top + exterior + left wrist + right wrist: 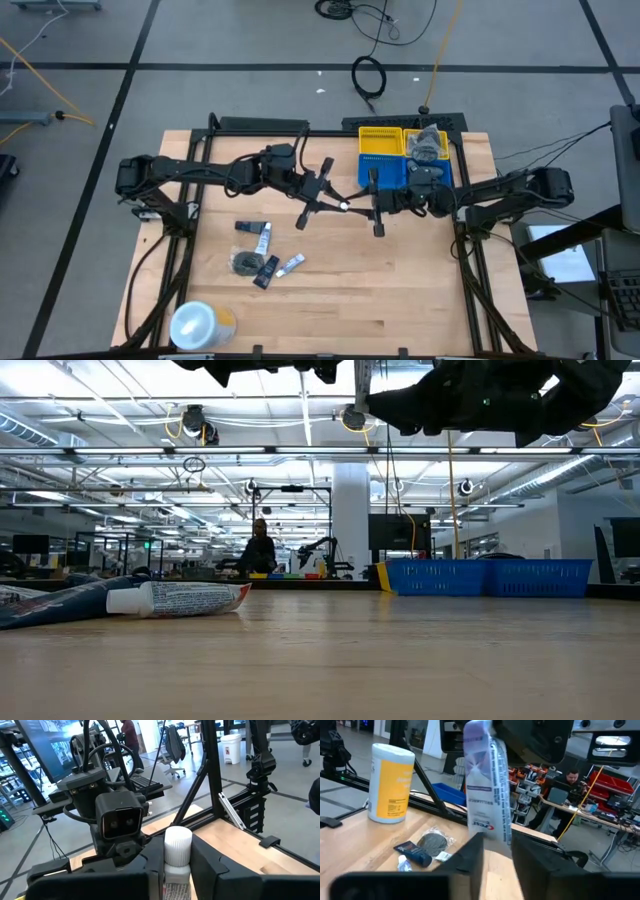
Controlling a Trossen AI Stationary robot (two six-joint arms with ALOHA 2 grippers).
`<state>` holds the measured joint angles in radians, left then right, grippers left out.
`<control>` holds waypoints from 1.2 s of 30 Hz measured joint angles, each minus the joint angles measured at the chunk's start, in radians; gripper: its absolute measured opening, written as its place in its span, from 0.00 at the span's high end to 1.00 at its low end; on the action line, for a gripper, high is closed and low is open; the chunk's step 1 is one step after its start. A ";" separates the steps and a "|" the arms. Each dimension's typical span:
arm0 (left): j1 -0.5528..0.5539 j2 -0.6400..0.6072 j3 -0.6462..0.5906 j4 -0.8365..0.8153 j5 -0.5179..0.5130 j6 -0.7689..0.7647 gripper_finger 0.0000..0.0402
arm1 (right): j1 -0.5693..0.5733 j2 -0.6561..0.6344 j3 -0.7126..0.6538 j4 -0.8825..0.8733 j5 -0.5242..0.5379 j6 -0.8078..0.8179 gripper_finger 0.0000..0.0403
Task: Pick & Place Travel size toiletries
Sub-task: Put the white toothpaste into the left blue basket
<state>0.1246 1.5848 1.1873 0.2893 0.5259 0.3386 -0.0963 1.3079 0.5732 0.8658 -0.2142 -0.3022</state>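
A white-and-blue toothpaste tube (345, 205) hangs in the air between both grippers over the middle of the table. My left gripper (333, 203) comes from the left and my right gripper (362, 207) from the right; the left is shut on the tube, the right is still closing. In the left wrist view its white cap (177, 842) shows between the left gripper's fingers. In the right wrist view the printed body (487, 785) rises from the right gripper (497, 857). Several other toiletries (262, 255) lie flat on the table's left half. My left gripper pinches the tube between its two fingers (150, 867) by the cap end, coming level from the table's left, along the tube. The tube is lifted clear of the table. My right gripper has the tube's end away from the cap between its two fingers (472, 857), coming level from the table's right, along the tube.
A yellow bin (380, 142) and a blue basket (395, 172) stand at the far right, with packets (428, 145) in them. The large white-and-yellow roll (200, 322) stands at the near left corner. A round dark piece (435, 841) and a navy tube (415, 854) lie on the wood.
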 joint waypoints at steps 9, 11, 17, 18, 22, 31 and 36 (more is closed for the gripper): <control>0.000 0.000 0.000 -0.004 0.003 -0.001 0.86 | -0.001 0.000 0.000 -0.005 -0.024 -0.024 0.99; 0.000 0.000 0.000 -0.008 0.002 -0.001 0.87 | -0.001 0.000 0.000 -0.009 -0.023 -0.025 0.99; 0.000 0.000 0.000 -0.027 -0.003 -0.001 0.79 | 0.000 0.000 0.000 -0.029 -0.023 -0.021 1.00; 0.000 0.000 0.000 -0.026 -0.012 0.000 0.77 | 0.000 0.000 0.000 -0.031 -0.024 -0.019 1.00; 0.001 -0.005 0.000 -0.025 -0.084 0.005 0.67 | -0.001 0.000 0.000 -0.030 -0.024 -0.017 1.00; 0.022 -0.076 -0.001 -0.082 -0.178 0.000 0.52 | -0.033 -0.025 0.000 -0.069 0.032 0.005 1.00; 0.033 -0.152 -0.001 -0.191 -0.207 -0.008 0.49 | -0.075 -0.050 0.001 -0.145 0.115 0.029 1.00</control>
<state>0.1577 1.4333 1.1866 0.0982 0.3193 0.3302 -0.1711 1.2576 0.5739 0.7210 -0.0988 -0.2736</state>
